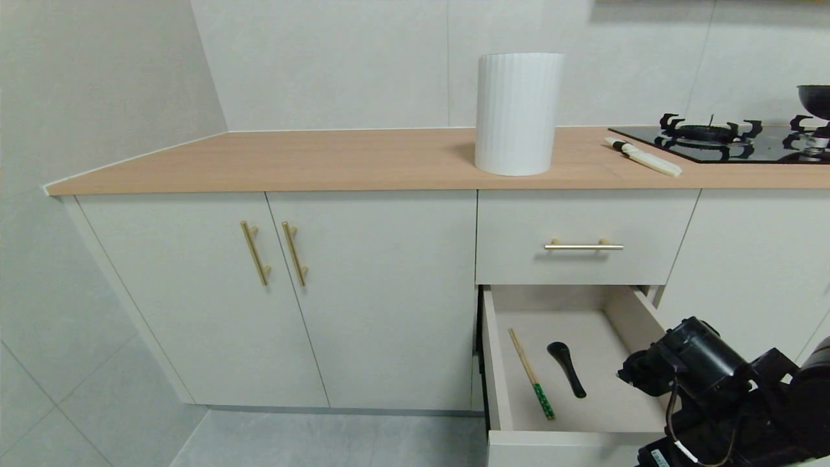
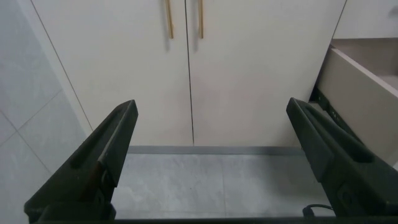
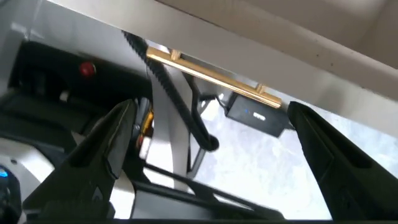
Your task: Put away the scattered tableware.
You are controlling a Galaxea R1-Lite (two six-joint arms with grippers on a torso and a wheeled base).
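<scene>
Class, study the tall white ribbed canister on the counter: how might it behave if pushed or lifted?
The white canister stands tall on the countertop, so a push near its top would probably tip it. Its vertical ribs may aid grip. On its round side it would likely roll.

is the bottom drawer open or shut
Open. The bottom drawer is pulled out, its inside exposed, with chopsticks and a black spoon lying on its floor.
</scene>
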